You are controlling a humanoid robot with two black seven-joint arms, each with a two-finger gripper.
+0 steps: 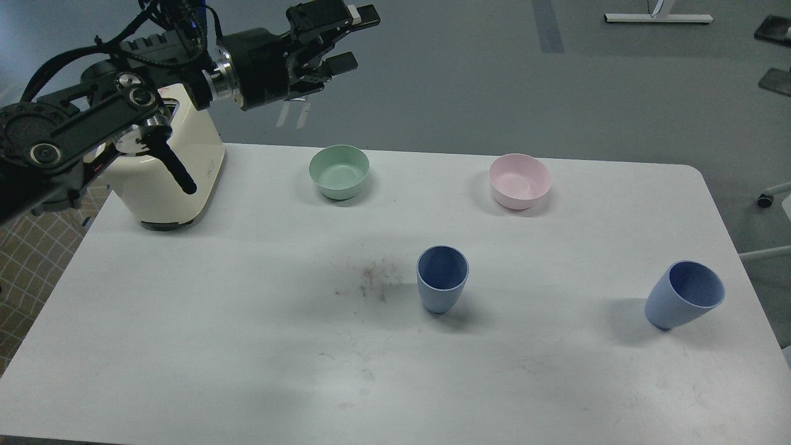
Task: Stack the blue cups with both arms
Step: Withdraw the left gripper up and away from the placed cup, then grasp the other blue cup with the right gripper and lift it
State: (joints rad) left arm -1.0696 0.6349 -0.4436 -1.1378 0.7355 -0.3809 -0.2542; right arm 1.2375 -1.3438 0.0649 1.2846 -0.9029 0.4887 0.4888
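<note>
Blue cups upright, well apart on white table (185, 346): centre cup (442, 279), right cup (683, 295) near right edge. Left gripper (346, 40) raised at top, a little left of centre, fingers apart, empty; nearer centre cup. Right gripper's fingertips show at upper right edge.

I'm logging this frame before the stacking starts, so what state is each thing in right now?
Middle blue cup: upright on the table, empty, not stacked.
Right blue cup: standing apart near the table's right edge, empty, not stacked.
Green bowl: upright, empty.
Pink bowl: upright, empty.
Cream appliance: standing at the table's back left corner, partly hidden by the arm.
Left gripper: raised, open, holding nothing.
Right gripper: partly in view, fingertips at the upper right edge.
</note>
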